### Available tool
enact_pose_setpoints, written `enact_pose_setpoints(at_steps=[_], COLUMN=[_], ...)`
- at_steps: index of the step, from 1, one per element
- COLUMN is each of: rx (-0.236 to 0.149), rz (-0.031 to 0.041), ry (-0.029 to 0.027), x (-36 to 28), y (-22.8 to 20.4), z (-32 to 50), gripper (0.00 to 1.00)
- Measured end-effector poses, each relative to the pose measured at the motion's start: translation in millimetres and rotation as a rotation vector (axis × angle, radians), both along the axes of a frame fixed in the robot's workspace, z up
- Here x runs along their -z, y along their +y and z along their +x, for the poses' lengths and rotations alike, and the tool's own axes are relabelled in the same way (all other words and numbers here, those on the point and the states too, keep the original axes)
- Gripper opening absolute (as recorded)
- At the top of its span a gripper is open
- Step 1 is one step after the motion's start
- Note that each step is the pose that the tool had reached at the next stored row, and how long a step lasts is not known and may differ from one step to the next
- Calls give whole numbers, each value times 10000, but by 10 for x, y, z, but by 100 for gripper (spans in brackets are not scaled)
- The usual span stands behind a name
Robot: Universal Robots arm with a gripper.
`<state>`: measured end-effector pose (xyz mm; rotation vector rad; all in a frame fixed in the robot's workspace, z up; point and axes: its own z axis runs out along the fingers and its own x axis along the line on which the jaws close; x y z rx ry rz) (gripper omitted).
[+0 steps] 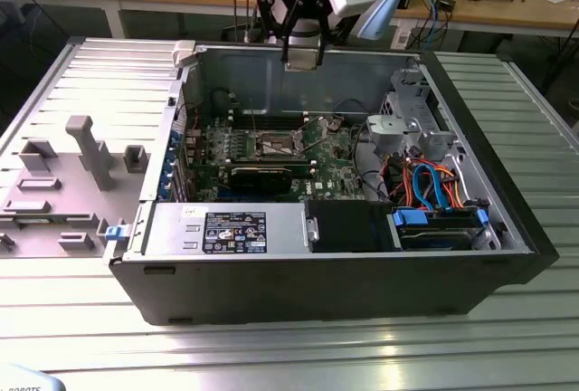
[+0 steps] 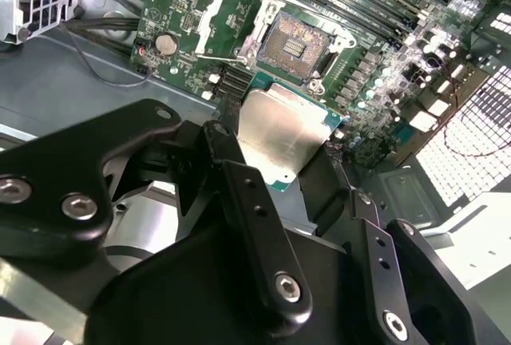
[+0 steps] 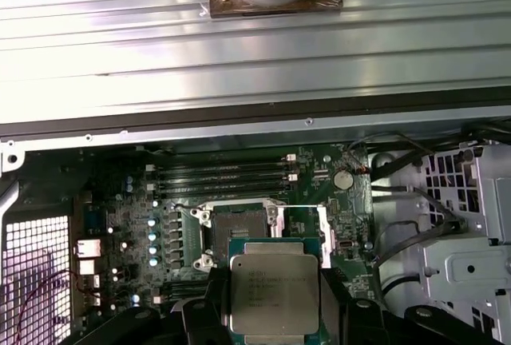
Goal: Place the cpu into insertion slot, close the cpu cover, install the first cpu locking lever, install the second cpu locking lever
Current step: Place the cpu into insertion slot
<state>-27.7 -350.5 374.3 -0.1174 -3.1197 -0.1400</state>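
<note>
cpu btwn fingers, above insertion slot; cpu cover beside slot.

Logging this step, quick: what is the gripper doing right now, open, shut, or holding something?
Gripper: fingers closed on the chip, holding it above the open computer case.

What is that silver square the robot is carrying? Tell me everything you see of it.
It is the cpu: a flat square chip with a dull silver metal top bearing print, on a green base. The black fingers clamp two opposite sides, top face up, holding it in the air, apart from the empty insertion slot.
</note>
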Motion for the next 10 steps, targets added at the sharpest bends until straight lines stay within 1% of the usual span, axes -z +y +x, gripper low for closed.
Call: enact_pose_setpoints(at_steps=[10], rx=[207], rz=[0], ry=[4], x=[27], y=[0], z=[-72], gripper=[54])
